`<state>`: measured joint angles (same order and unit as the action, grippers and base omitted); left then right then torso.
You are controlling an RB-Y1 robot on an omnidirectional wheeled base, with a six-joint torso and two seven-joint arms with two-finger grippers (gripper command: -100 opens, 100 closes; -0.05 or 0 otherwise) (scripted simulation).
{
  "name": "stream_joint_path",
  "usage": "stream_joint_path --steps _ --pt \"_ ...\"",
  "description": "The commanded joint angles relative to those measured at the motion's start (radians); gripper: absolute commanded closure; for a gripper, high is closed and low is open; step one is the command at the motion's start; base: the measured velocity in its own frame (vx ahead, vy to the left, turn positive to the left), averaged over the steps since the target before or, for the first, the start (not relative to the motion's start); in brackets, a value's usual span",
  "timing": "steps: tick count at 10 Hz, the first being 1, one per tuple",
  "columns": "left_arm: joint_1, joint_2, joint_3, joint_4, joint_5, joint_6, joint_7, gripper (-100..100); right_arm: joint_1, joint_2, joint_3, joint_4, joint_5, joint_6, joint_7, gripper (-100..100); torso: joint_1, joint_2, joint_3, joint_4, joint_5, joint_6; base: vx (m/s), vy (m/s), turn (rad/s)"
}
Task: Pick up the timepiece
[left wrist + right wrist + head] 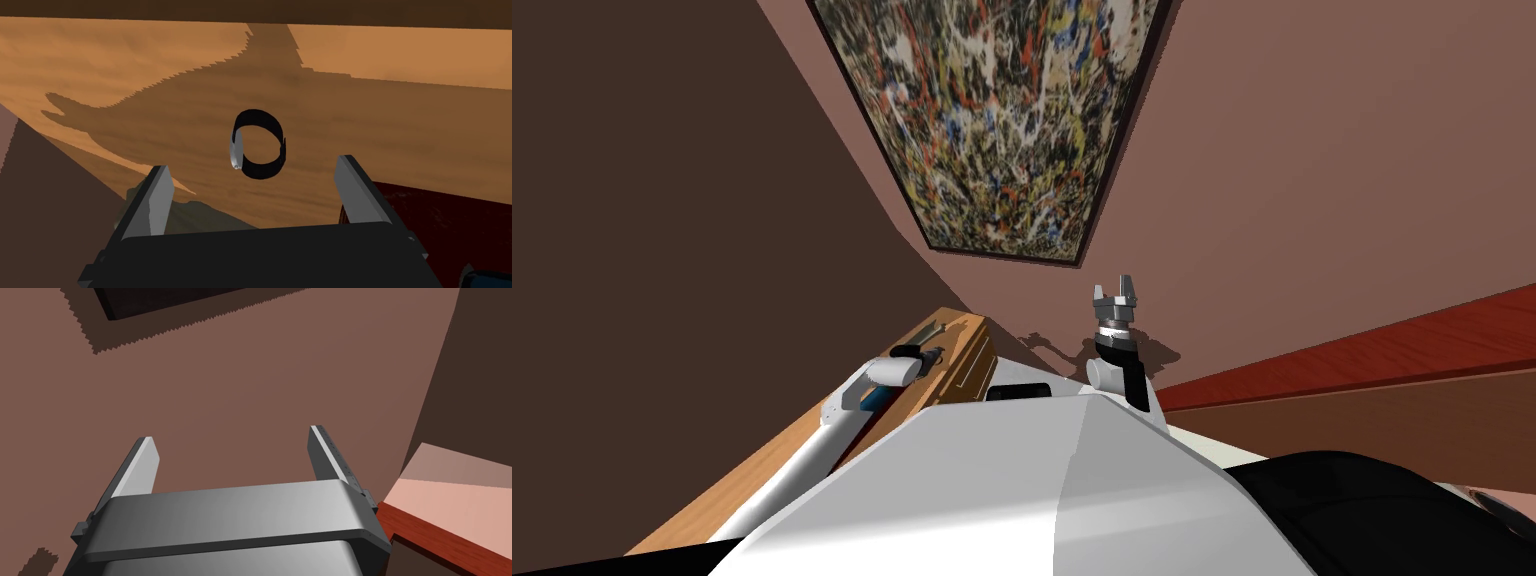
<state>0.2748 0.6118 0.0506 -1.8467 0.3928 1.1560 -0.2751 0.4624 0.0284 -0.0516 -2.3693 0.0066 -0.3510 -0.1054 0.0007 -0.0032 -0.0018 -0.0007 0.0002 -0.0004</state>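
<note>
A wristwatch [257, 145] with a black band and a silver face stands on its edge on an orange-brown wooden top [400, 115]. My left gripper [252, 185] is open, hovering just short of the watch, which lies ahead of the gap between the fingers. In the head view my left gripper [930, 352] reaches over the wooden furniture [762, 470] by the dark wall. My right gripper [1117, 295] is raised in front of the pinkish wall, open and holding nothing.
A dark red object [450, 220] sits close beside one left finger, and a dull greenish thing [190, 215] lies by the other. A large framed painting [992, 120] hangs on the wall. A red-brown ledge [1362, 360] runs at the right.
</note>
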Motion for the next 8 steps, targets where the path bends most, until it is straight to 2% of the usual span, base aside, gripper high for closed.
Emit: stream_joint_path --steps 1,4,5,6,7,8 --pt "-0.007 0.006 0.002 0.008 0.008 0.050 -0.010 -100 0.000 0.000 0.000 0.000 0.000 0.000 0.000 0 0.000 0.000 0.000 0.000 0.000 0.000 0.065 0.014 -0.062" --pt "-0.017 0.016 0.004 0.012 0.018 0.107 -0.021 -100 0.000 0.000 0.000 0.000 0.000 0.000 0.000 0 -0.001 -0.001 -0.001 0.000 0.000 0.000 0.069 0.002 -0.046" --pt "-0.016 0.013 0.002 0.016 0.014 0.092 -0.018 -100 0.000 0.000 0.000 0.000 0.000 0.000 0.000 0 -0.001 -0.001 -0.001 0.000 0.000 0.000 0.030 -0.005 -0.009" --pt "-0.017 0.013 0.002 0.017 0.014 0.096 -0.019 0 0.000 0.000 0.000 0.000 0.000 0.000 0.000 0 -0.001 0.000 0.000 0.000 0.000 0.000 0.006 0.000 0.002" --pt "-0.023 0.002 -0.006 0.051 0.003 0.067 -0.020 -100 0.000 0.000 0.000 0.000 0.000 0.000 0.000 0 -0.001 0.002 0.001 0.000 0.000 0.000 0.005 0.010 -0.046" --pt "-0.024 0.000 -0.008 0.060 0.001 0.060 -0.021 -100 0.000 0.000 0.000 0.000 0.000 0.000 0.000 0 -0.001 0.003 0.001 0.000 0.000 0.000 0.003 0.017 -0.042"
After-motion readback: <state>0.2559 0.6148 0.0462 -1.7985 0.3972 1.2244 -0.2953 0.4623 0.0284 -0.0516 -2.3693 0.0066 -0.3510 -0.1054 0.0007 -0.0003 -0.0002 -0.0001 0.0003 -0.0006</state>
